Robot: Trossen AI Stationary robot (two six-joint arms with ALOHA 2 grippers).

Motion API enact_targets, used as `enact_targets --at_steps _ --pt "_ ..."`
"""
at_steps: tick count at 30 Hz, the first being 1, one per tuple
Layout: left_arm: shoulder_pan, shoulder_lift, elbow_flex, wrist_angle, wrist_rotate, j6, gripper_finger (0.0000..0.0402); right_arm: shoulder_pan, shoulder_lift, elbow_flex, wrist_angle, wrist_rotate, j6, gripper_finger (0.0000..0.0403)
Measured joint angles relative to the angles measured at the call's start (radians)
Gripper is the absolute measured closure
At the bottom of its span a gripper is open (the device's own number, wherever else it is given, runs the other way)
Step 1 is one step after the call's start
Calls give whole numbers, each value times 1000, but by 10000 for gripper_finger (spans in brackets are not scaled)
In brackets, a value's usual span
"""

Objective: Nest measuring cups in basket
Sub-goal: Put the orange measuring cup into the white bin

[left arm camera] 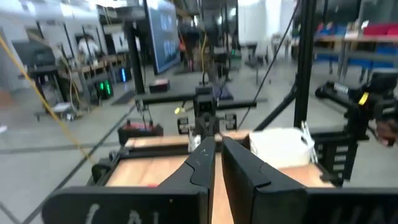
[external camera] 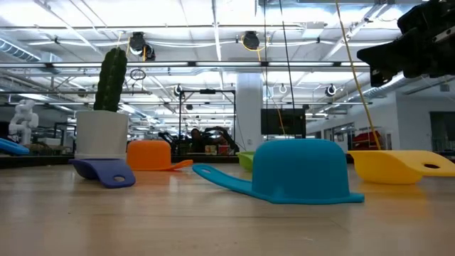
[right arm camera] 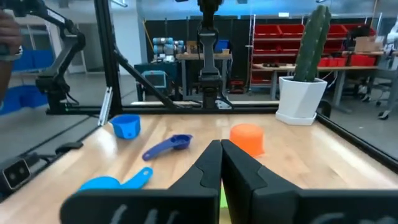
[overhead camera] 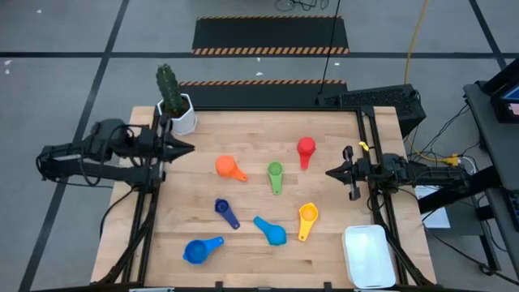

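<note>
no nesting had begun: 7 small plastic measuring cups (overhead camera: 275, 177) lay scattered, the shallow white plastic basket (overhead camera: 369, 256) sat empty; left gripper (overhead camera: 188, 148) and right gripper (overhead camera: 331, 172) hung closed, holding nothing. next, 1 needed to open over a cup.

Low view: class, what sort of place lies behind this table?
Probably a robotics lab or workshop: strip-lit ceiling, other robot arms on benches behind, red parts bins on shelving, hazard-striped floor mat.
</note>
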Motion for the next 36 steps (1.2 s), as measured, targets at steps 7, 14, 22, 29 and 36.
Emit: enact_targets --at_steps 7,14,22,29,36 --pt "-1 196 163 -142 -19 5 369 0 0 0 9 -2 88 403" --pt "-51 324 173 -169 -89 27 369 0 0 0 10 -1 165 403" --pt "-201 480 172 -211 -312 75 369 1 19 34 95 50 222 403" --pt "-269 598 171 -212 -367 2 369 3 204 218 39 50 191 403" --pt "-294 712 171 -211 -375 -70 366 3 496 449 -92 71 125 403"
